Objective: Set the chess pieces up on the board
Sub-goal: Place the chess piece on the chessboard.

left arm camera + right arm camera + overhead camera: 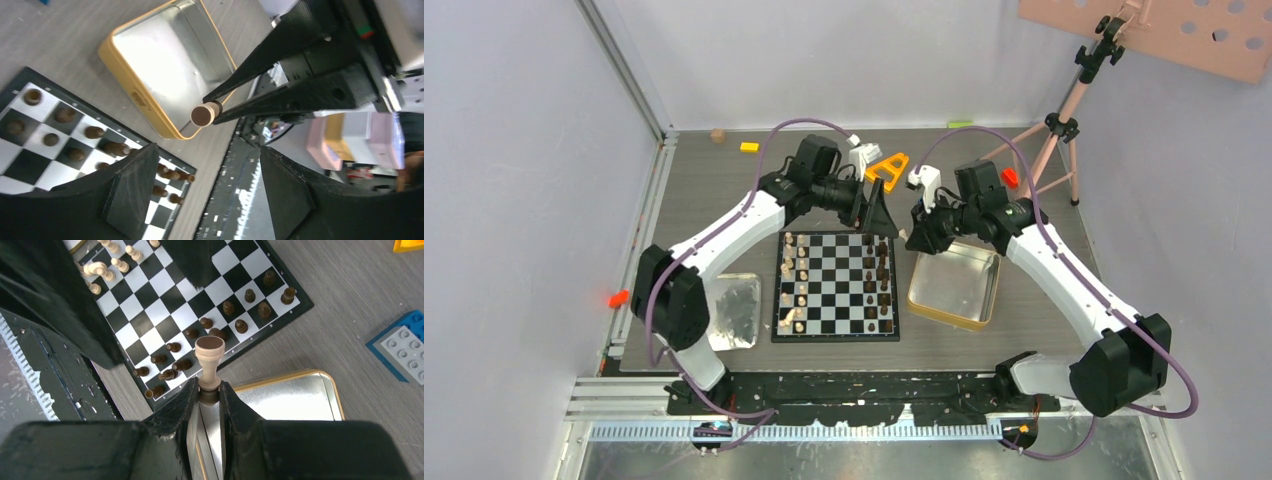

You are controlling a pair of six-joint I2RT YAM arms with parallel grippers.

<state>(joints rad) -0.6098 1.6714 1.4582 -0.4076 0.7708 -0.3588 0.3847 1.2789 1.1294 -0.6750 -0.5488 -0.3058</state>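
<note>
Right pincer clasps a light piece by its top just off the board, left pincer gapes empty near its far edge, and both sides look nearly set, few pieces remaining.

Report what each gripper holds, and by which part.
Right gripper pinches a light tan wooden chess piece by its narrow head end, brown base outward. Left gripper, open, holds nothing.
</note>
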